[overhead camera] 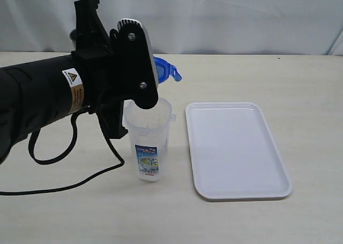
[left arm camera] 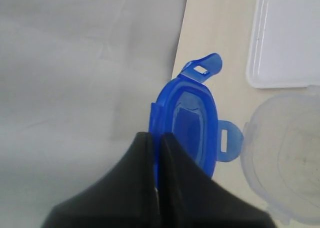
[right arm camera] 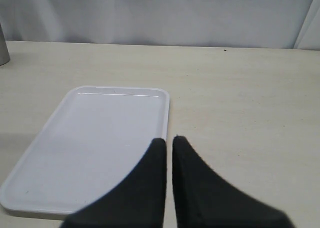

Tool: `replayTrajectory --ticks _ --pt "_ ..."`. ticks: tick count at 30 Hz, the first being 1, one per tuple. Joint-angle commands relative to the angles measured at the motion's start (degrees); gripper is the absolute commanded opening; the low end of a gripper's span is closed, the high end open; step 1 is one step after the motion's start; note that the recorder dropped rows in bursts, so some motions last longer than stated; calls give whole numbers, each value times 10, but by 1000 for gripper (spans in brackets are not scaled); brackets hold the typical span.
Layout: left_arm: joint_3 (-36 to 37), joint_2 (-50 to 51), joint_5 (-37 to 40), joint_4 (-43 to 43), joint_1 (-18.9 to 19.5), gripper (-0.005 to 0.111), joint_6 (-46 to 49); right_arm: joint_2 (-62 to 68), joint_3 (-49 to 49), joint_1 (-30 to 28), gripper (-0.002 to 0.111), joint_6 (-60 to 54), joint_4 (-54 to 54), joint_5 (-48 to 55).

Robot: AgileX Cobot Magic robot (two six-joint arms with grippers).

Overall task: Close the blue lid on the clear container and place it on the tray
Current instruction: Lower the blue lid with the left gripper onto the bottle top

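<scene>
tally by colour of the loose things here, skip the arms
blue: 1, lid
clear: 1, container
white: 1, tray
grey: 1, likely a cup, only its edge shows
total: 4

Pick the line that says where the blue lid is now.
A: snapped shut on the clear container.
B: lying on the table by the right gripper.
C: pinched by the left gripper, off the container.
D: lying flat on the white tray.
C: in the left wrist view the left gripper is shut on the edge of the blue lid, and the clear container beside it has its mouth uncovered.
</scene>
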Motion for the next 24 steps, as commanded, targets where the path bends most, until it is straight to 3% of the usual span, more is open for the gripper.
replayTrajectory --ticks 1,12,24 --pt "2 -3 66 21 -1 0 -37 -2 2 -4 4 1 -4 -1" --pt "2 -3 14 19 0 0 -52 -2 2 -4 4 1 -4 -1" --pt "2 4 9 19 0 0 -66 -2 2 -4 4 1 -4 -1"
